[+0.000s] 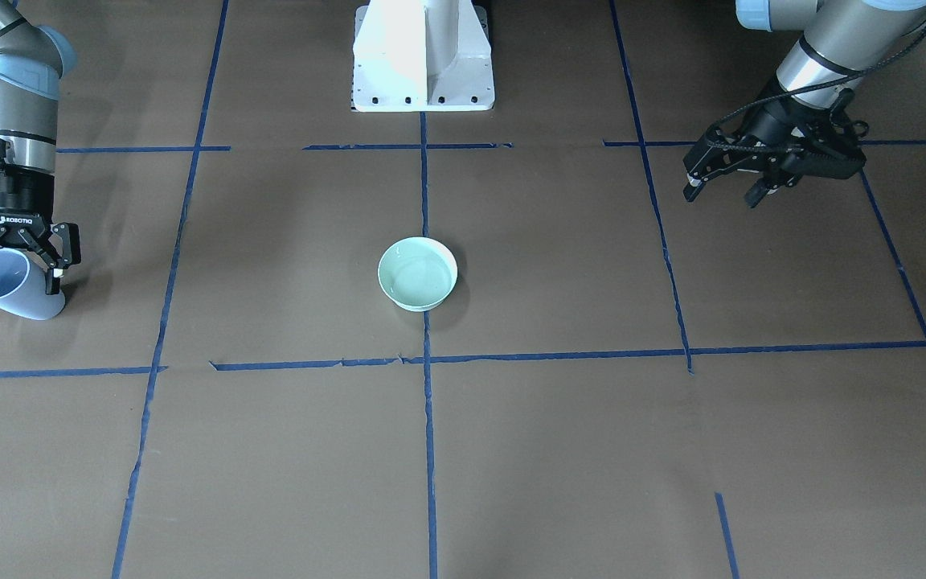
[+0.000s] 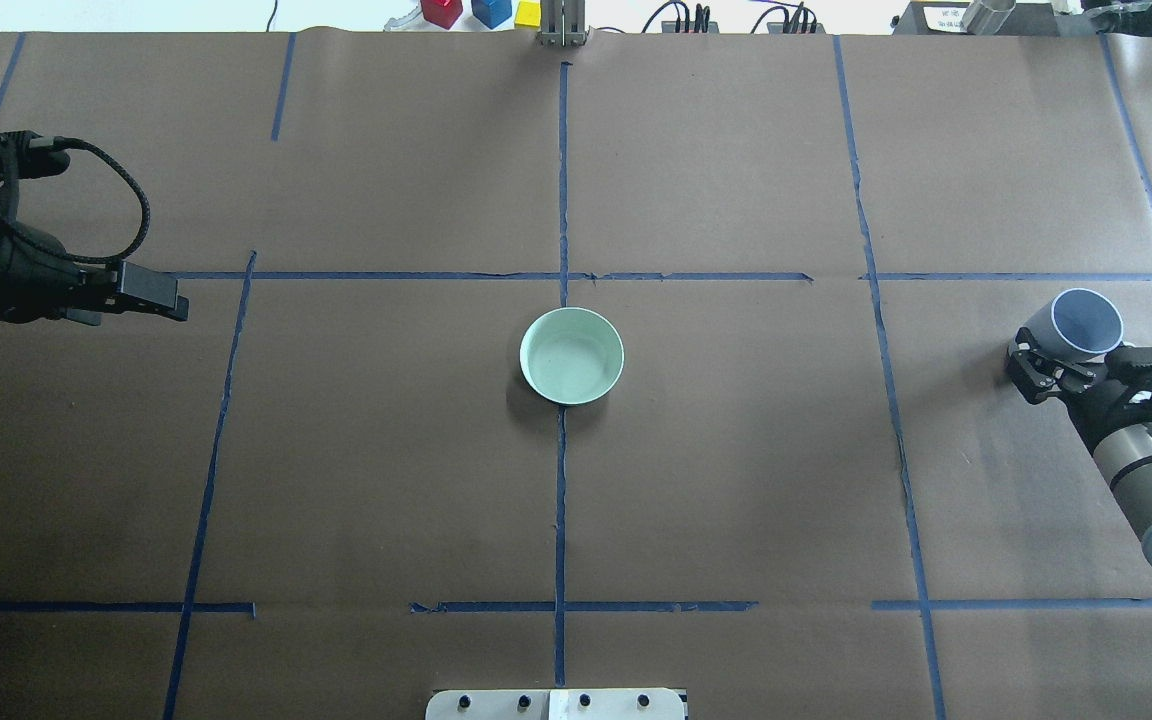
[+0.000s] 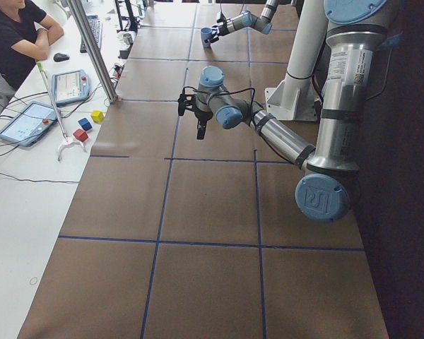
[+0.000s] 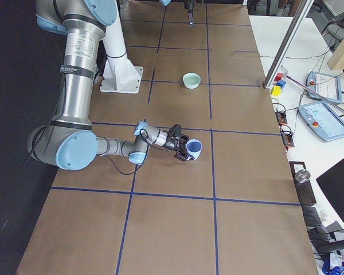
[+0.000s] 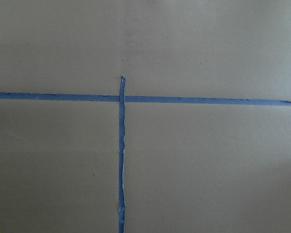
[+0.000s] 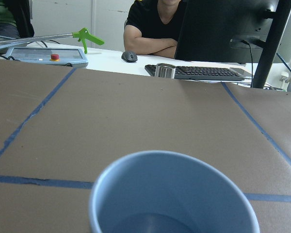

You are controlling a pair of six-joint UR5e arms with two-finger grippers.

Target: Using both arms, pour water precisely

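A pale green bowl (image 1: 418, 273) stands at the table's middle, also in the overhead view (image 2: 572, 355). It looks empty. My right gripper (image 1: 13, 269) is open around a light blue cup (image 1: 5, 285), standing on the table at my right side (image 2: 1086, 322). The right wrist view looks into the cup (image 6: 174, 194), with a darker sheen at its bottom. My left gripper (image 1: 720, 193) is open and empty, hovering over bare paper far from the bowl (image 2: 171, 305).
Brown paper with blue tape lines (image 1: 427, 450) covers the table. The white pedestal (image 1: 423, 56) stands behind the bowl. Coloured blocks (image 2: 446, 12) and tablets (image 3: 71, 85) lie on the operators' side, where a person (image 3: 14, 35) sits.
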